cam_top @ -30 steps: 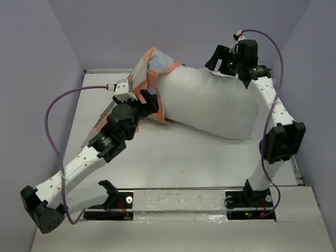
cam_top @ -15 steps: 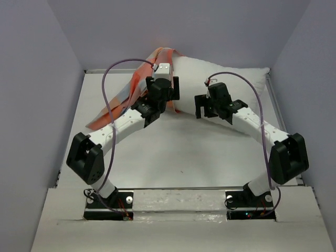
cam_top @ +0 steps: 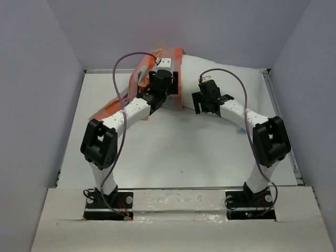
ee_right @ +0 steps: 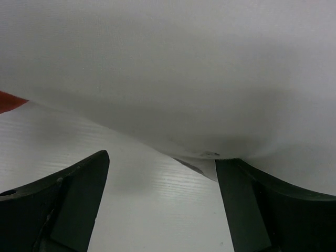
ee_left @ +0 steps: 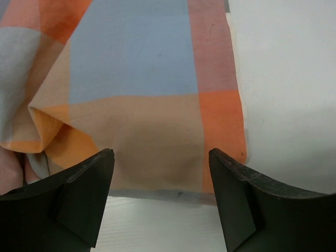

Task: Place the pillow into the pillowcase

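Observation:
The white pillow (cam_top: 233, 79) lies at the back of the table, its left end inside the orange, blue and tan checked pillowcase (cam_top: 140, 79). My left gripper (cam_top: 167, 90) hovers over the case's near edge. In the left wrist view this gripper (ee_left: 160, 153) is open, the pillowcase (ee_left: 136, 79) hem lying just beyond its fingertips and bare pillow (ee_left: 283, 79) to the right. My right gripper (cam_top: 209, 106) is at the pillow's near side. It (ee_right: 164, 157) is open, low over the table, under the bulging pillow (ee_right: 184, 68).
Grey-lavender walls (cam_top: 42, 79) close in the white table (cam_top: 173, 152) on the left, back and right. The pillowcase trails toward the left wall. Purple cables (cam_top: 118, 68) loop above both wrists. The arm bases (cam_top: 107, 202) stand on the near strip.
The right arm has swung in to the pillow's near side, and the left has moved back and right over the case. The pillow and case now lie further back. Both jaws have narrowed slightly.

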